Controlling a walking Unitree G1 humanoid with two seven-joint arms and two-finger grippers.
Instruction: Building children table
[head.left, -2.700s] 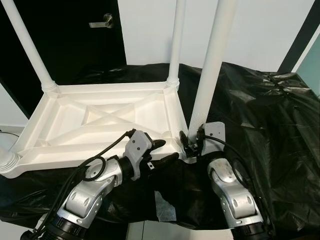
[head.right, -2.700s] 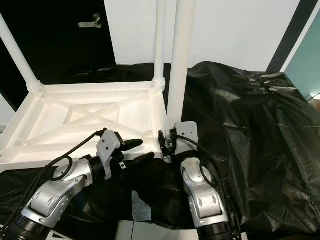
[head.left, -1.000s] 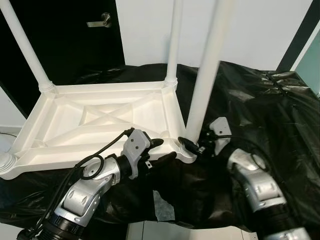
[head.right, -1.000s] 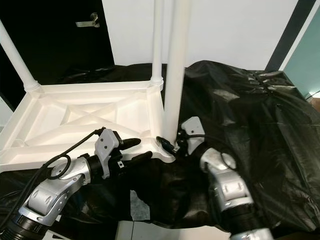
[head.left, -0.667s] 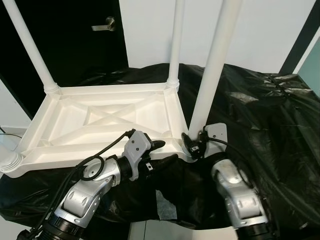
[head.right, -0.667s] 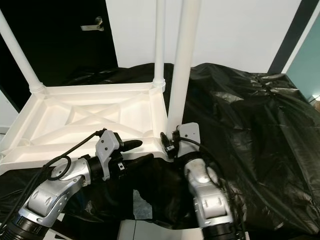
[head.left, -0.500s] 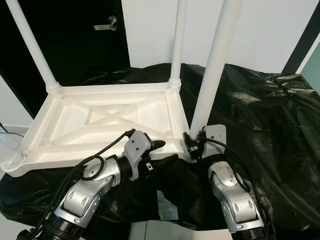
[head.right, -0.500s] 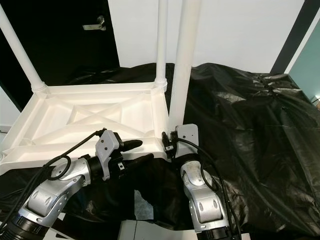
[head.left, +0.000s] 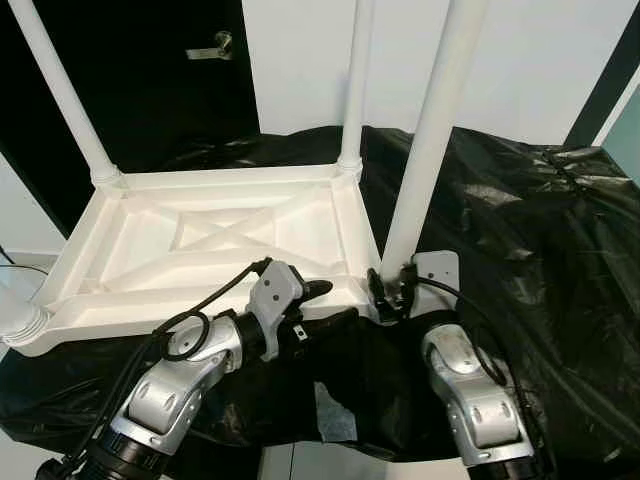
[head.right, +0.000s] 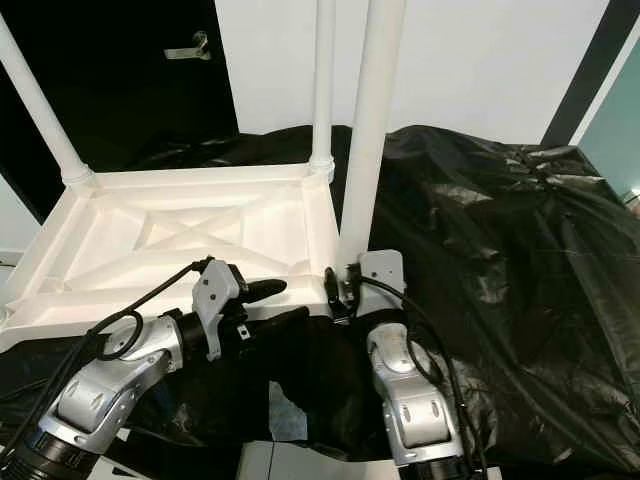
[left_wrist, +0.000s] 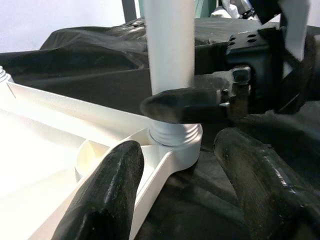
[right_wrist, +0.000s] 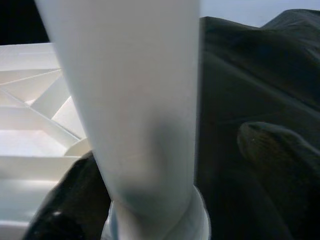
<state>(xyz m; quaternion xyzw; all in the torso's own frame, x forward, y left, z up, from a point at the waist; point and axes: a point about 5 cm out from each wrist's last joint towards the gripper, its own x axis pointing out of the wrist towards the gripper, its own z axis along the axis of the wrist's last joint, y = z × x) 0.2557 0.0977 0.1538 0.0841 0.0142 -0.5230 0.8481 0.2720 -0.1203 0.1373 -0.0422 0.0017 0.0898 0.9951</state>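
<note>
A white plastic children's table (head.left: 200, 265) lies upside down on a black sheet. Two legs stand at its far corners. A third leg (head.left: 430, 130) rises from the near right corner socket (left_wrist: 175, 142). My right gripper (head.left: 385, 290) is open around this leg's base: in the right wrist view one finger (right_wrist: 70, 195) touches the leg (right_wrist: 135, 100) and the other finger (right_wrist: 270, 150) stands a little off it. My left gripper (head.left: 330, 302) is open at the table's near rim, just left of that corner, with one finger (left_wrist: 105, 195) over the rim and the other (left_wrist: 260, 185) over the sheet.
The black plastic sheet (head.left: 520, 220) covers the whole work surface and bulges at the right. A fourth leg, cut off by the picture's edge, stands at the table's near left corner. A dark door with a handle (head.left: 215, 45) stands behind. A pale patch (head.left: 333, 415) shows at the sheet's near edge.
Over the last second my right arm moved only a little, staying at the leg's base. The left arm held still. The camera shifted slightly.
</note>
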